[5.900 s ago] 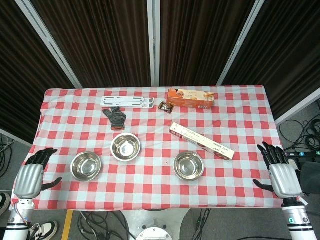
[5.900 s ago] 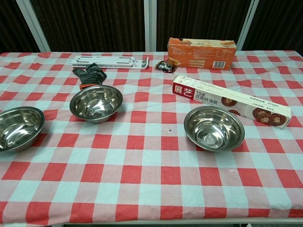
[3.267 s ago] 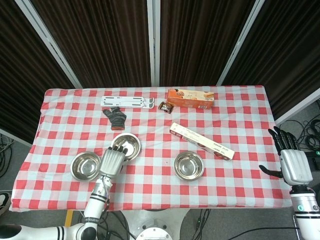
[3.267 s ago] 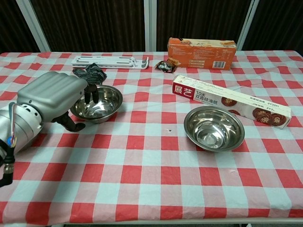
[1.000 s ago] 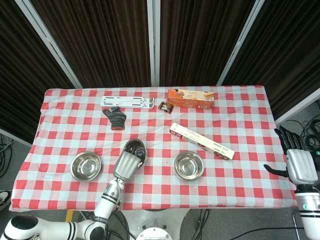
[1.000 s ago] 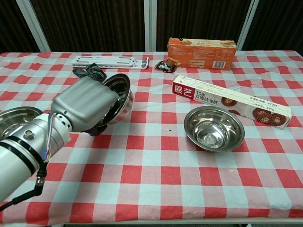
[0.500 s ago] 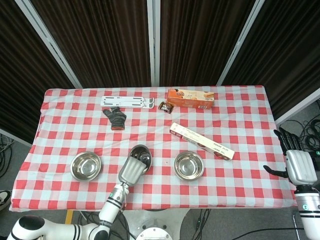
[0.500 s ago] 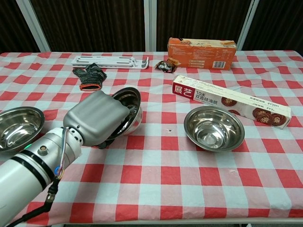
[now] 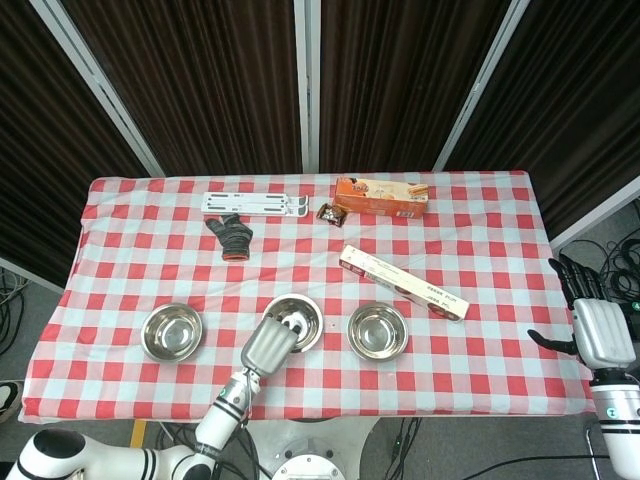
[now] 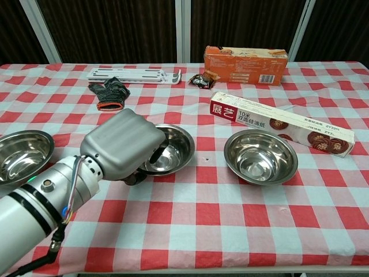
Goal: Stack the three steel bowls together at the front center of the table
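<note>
The left robot hand (image 10: 122, 146) grips the middle bowl (image 10: 171, 148) by its near rim. The right bowl (image 10: 260, 156) sits just to its right; the right robot hand (image 9: 598, 330) hangs open far off.

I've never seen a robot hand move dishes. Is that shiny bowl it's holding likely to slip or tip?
Probably a bit slippery: the middle steel bowl is smooth and polished, and the left robot hand grips only its near rim. It looks rigid and thin-walled, so likely light. Its rounded sides and small base suggest it could rock or tilt if pushed at the rim, though the checked tablecloth may slow sliding.
</note>
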Controlling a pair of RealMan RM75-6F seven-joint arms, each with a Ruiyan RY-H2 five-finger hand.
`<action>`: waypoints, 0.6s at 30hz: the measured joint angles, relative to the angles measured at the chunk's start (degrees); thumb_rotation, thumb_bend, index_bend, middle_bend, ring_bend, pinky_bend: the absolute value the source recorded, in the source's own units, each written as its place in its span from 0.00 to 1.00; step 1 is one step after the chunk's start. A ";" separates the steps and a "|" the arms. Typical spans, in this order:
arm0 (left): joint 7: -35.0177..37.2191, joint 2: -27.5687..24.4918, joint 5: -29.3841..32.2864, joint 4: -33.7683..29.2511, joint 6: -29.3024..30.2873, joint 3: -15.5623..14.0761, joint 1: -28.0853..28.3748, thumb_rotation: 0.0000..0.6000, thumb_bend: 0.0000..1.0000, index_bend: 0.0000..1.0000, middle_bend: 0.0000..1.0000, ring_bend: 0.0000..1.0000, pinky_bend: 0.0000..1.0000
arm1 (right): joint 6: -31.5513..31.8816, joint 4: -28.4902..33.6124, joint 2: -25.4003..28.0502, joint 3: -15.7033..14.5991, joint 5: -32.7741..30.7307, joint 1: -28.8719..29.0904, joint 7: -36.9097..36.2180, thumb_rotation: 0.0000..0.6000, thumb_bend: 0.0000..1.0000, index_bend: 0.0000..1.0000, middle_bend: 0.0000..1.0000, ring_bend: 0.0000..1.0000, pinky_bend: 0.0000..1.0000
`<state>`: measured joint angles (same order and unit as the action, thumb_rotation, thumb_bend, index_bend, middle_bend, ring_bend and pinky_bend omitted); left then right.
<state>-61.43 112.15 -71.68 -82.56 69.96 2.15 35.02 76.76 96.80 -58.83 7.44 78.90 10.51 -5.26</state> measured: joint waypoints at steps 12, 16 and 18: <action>-2.03 -7.06 -0.89 -9.28 3.58 -1.29 -2.46 1.00 0.26 0.58 0.68 0.62 0.69 | 0.47 0.63 0.33 0.00 0.41 -0.09 0.43 1.00 0.04 0.00 0.00 0.00 0.00; -3.04 -11.66 -0.78 -15.95 7.28 -2.28 -4.93 1.00 0.26 0.58 0.68 0.62 0.69 | 0.61 0.65 0.37 -0.10 0.60 -0.17 0.50 1.00 0.04 0.00 0.00 0.00 0.00; -3.13 -14.70 -0.98 -19.34 10.26 -3.11 -6.90 1.00 0.26 0.58 0.68 0.62 0.69 | 0.70 0.66 0.41 -0.21 0.68 -0.27 0.53 1.00 0.04 0.00 0.00 0.00 0.00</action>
<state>-64.56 97.44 -72.66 -101.90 80.22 -0.96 28.12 77.46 97.46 -58.42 7.24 79.58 10.24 -4.73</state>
